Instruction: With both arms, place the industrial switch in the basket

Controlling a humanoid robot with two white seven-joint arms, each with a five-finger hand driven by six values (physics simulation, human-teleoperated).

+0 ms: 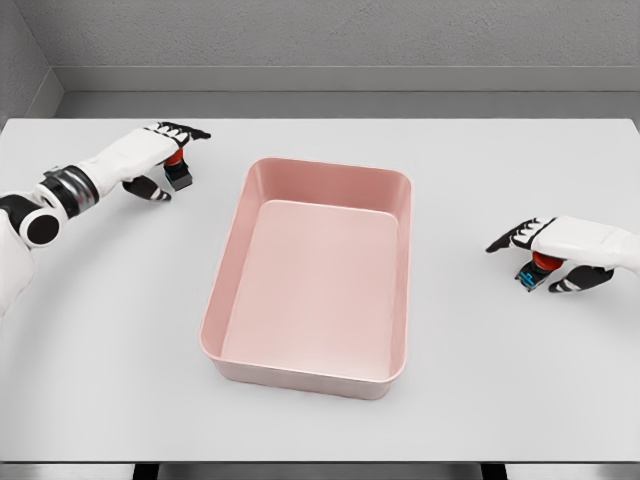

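Observation:
A pink rectangular basket [405,205] sits in the middle of the white table. At the far left, my left hand [165,160] has its fingers and thumb open around a small black industrial switch [181,177] with a red button. Near the right edge, my right hand [545,262] is open over a second industrial switch [530,274], red on top with a blue-black base, which is tilted under the palm. Both hands are outside the basket, each well clear of its walls. I cannot tell whether either switch is off the tabletop.
The table [120,330] runs wide on both sides of the basket. A grey wall stands behind its far edge. The basket holds nothing.

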